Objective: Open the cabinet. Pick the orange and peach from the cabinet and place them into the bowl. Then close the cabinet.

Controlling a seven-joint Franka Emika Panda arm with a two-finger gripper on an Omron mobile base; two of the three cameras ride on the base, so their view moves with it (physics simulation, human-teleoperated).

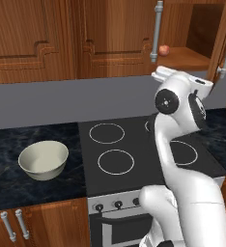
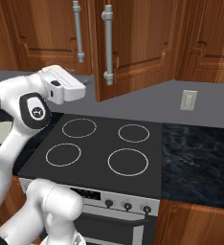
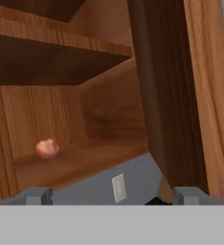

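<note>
The small round pinkish-red peach (image 3: 47, 148) sits on the floor of the open reddish-brown wooden cabinet (image 3: 109, 110), probably light, smooth and easily bruised. The open fingers (image 3: 39, 195) should close gently across its middle.

Cabinet (image 3: 109, 110) interior open ahead toward peach (image 3: 47, 148); right door (image 3: 169, 91) edge crowds right.

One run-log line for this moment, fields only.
cabinet: open | peach: on cabinet floor | bowl: empty, on counter left of stove | hand: open, empty, facing cabinet
</note>
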